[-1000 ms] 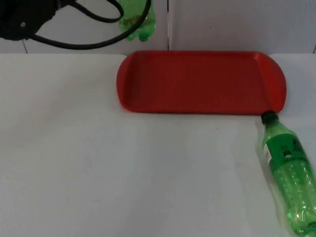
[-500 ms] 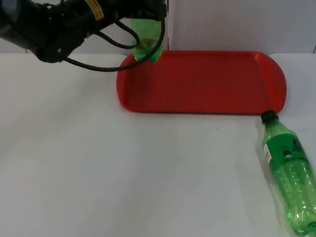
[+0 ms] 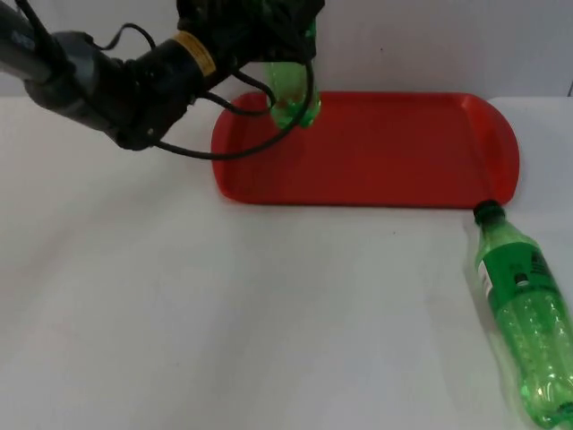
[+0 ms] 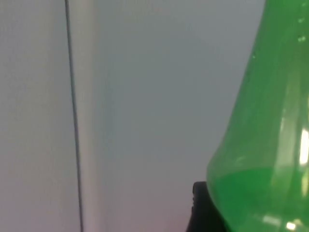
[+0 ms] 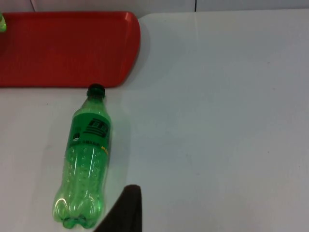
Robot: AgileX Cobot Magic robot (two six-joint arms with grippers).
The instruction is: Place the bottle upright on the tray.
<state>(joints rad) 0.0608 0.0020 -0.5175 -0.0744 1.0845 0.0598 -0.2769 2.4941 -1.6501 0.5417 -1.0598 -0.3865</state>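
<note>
A red tray [image 3: 403, 152] lies at the back of the white table. My left gripper [image 3: 279, 34] is shut on a green bottle [image 3: 292, 97], which it holds upright by its upper part over the tray's back left corner. Whether the bottle's base touches the tray I cannot tell. The left wrist view has the same bottle [image 4: 263, 145] close up against the grey wall. A second green bottle [image 3: 528, 322] with a black cap lies on its side on the table, right of centre, cap just off the tray's front right corner. My right gripper [image 5: 126, 210] waits near that lying bottle's [image 5: 87, 159] base.
The grey partition wall [image 3: 430, 45] stands directly behind the tray. The left arm [image 3: 116, 81] reaches in over the table's back left. White table [image 3: 224, 313] stretches in front of the tray.
The left arm has carried the held bottle rightwards and down, from beyond the tray's back left edge to over its back left corner. The lying bottle has not moved.
</note>
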